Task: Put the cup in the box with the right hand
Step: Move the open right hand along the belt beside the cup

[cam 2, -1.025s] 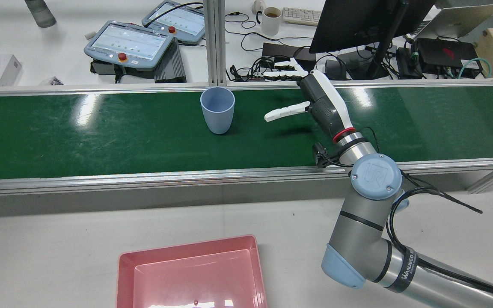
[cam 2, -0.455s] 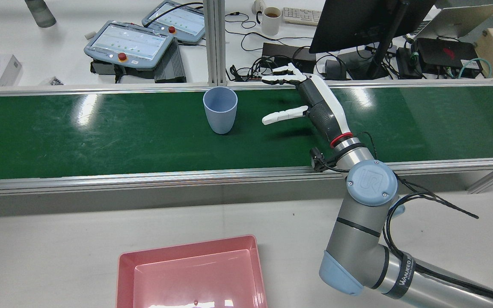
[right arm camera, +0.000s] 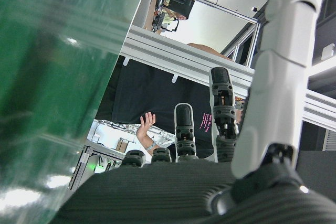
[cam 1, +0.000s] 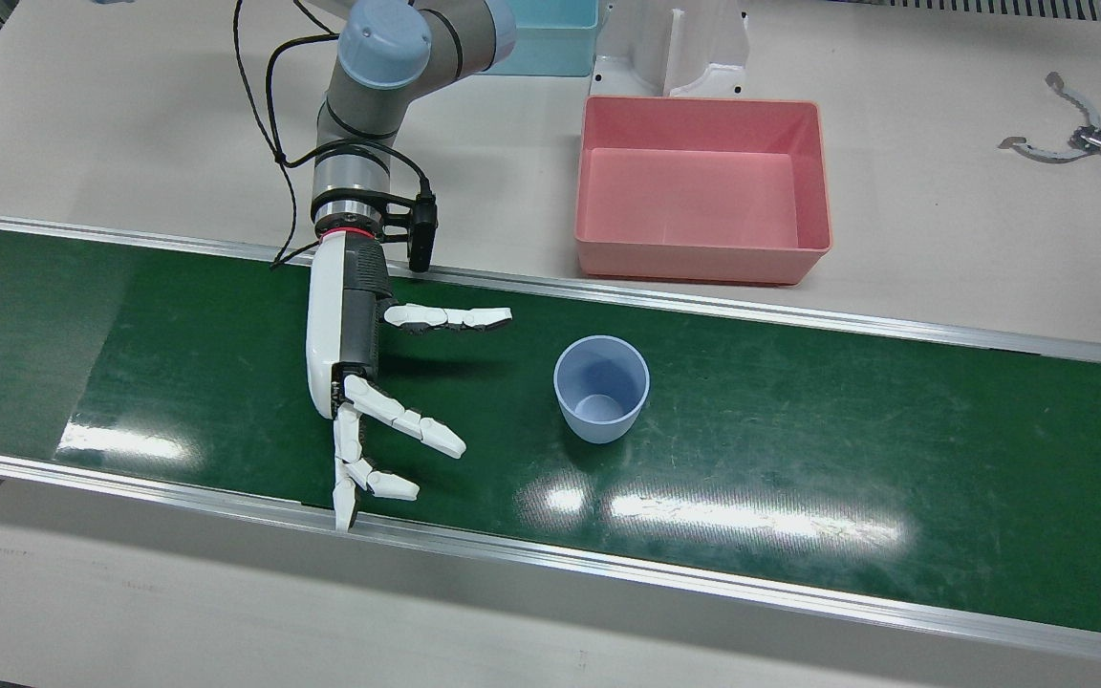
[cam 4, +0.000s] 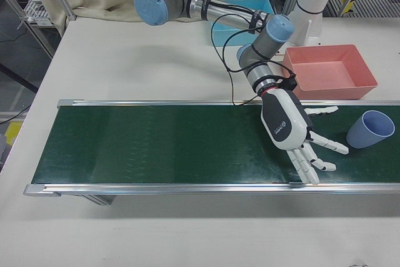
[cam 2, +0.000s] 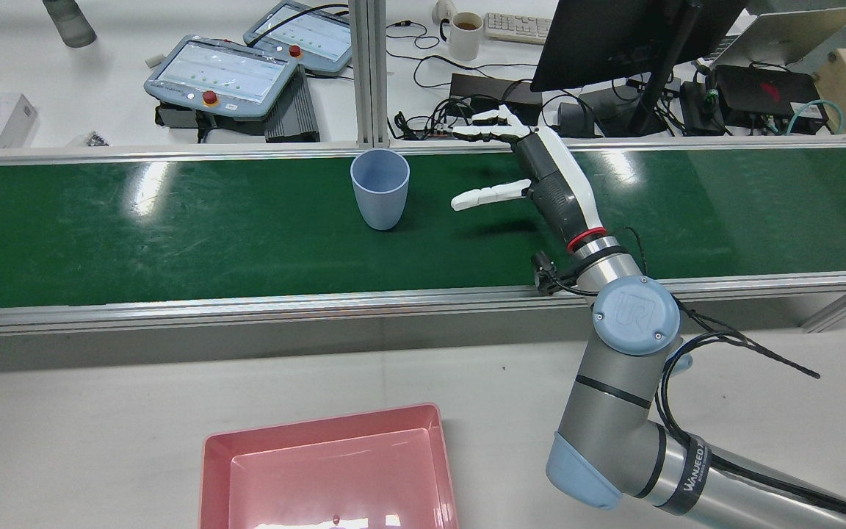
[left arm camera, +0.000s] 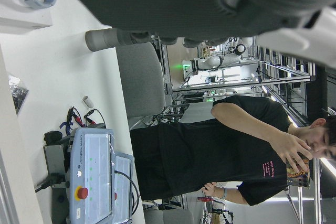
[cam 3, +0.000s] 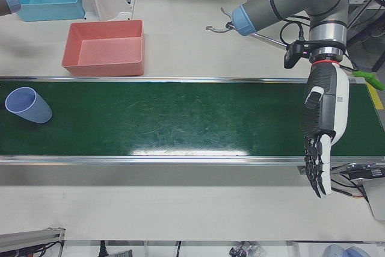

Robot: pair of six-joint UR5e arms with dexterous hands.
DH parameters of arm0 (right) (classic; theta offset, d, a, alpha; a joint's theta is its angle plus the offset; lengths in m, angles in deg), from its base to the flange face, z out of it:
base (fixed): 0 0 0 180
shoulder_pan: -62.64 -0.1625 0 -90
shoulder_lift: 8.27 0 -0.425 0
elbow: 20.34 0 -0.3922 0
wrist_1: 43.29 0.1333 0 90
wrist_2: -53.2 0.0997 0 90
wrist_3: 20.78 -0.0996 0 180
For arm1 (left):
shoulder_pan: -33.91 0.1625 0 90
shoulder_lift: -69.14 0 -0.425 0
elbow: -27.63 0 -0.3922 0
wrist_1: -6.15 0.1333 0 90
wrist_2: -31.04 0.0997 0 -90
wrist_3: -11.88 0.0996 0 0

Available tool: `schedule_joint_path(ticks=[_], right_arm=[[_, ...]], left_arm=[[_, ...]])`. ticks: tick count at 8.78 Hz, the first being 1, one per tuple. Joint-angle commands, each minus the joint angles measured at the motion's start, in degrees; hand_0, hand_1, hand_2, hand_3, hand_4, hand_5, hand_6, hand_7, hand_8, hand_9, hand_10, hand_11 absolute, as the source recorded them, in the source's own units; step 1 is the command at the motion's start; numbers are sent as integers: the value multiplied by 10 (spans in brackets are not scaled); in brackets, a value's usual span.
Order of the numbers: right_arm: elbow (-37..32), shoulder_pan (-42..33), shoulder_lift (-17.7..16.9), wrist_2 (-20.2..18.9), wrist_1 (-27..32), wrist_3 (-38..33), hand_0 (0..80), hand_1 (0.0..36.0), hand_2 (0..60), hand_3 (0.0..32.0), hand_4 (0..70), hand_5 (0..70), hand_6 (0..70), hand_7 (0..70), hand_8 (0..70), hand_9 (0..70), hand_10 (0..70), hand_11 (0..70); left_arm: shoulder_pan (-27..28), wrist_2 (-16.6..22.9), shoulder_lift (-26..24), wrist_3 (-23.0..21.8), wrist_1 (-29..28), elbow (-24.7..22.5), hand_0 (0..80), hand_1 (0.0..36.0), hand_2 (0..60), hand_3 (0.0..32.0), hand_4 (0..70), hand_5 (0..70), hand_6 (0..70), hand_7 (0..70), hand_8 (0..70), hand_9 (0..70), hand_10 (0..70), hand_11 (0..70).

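One cup shifted right on belt | right hand nearer | fingers spread, empty

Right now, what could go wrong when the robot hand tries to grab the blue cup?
1. The right hand is open beside the cup without touching it. The cup stands upright and looks light, so a sideways bump from the fingers might tip it over.
2. The cup stands on a conveyor belt; if the belt runs, the hand could close on nothing.
3. The pink box sits beyond the belt's rail, so a loose hold might drop the cup short.
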Motion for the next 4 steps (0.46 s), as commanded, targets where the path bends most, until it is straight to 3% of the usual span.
schedule_joint_path(ticks=[1,4], right_arm=[[-6,14,11,3,0,0,582,187,17,4,299,56,72,379,4,61,19,48],[-6,13,9,3,-1,0,582,188,11,8,290,56,70,371,4,60,17,46]], left_arm=[[0,0,0,0,0,0,0,0,0,0,0,0,0,0,0,0,0,0],[0,0,0,0,0,0,0,0,0,0,0,0,0,0,0,0,0,0]])
